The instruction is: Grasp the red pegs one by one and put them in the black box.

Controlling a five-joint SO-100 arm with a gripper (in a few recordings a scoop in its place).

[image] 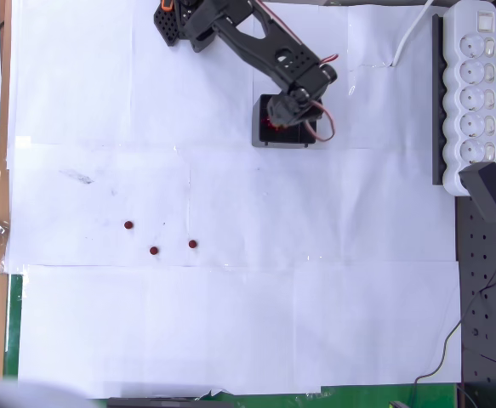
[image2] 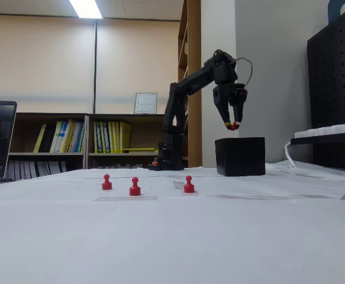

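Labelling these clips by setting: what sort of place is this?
Probably an office or lab room: bookshelves with binders along the back wall, a framed certificate, and a black pegboard beside the paper-covered table with a power strip.

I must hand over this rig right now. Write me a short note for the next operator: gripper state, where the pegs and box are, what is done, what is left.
Gripper: raised above the black box, shut on a red peg, seen in the fixed view; not released yet.
Black box: at the far side of the white paper, near the arm's base. The overhead view shows red inside it, so some pegs appear delivered; count unclear.
Left: three red pegs stand on the paper, apart from each other.
Next: drop the held peg, then fetch these three.
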